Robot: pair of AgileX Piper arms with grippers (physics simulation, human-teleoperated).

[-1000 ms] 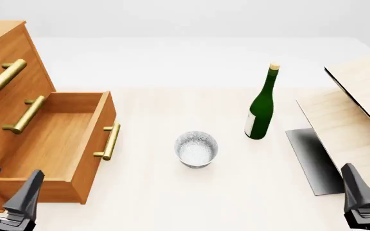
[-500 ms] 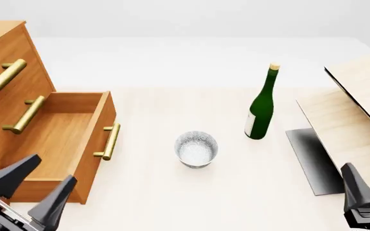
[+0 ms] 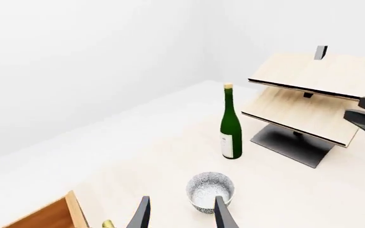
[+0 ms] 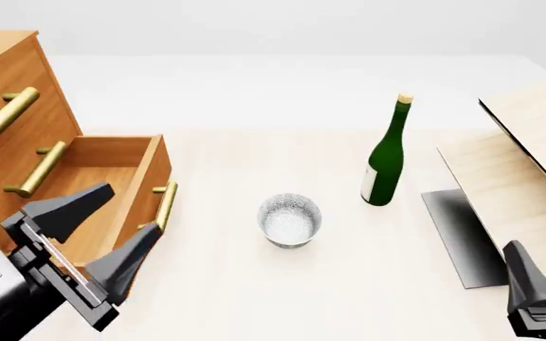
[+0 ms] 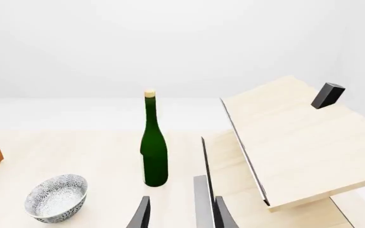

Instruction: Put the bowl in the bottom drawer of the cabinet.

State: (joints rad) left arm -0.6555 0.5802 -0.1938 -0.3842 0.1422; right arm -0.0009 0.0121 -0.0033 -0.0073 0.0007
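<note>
Since half a second ago the left gripper (image 4: 93,229) has risen and swung forward from the near left corner, and it now hangs over the front of the bottom drawer (image 4: 111,206), the box-shaped orange-brown wooden drawer with a brass bar handle, which stands pulled out of the large orange-brown wooden cabinet (image 4: 8,135). Its dark fingers (image 4: 69,209) are spread apart, grasping nothing. The small round white bowl (image 4: 290,219) with blue-grey speckles sits upright on the pale counter (image 4: 254,298), between the open drawer and the tall green glass wine bottle (image 4: 385,160). The right gripper (image 5: 178,213) sits low at the near right edge, fingers parted and empty, unmoved.
</note>
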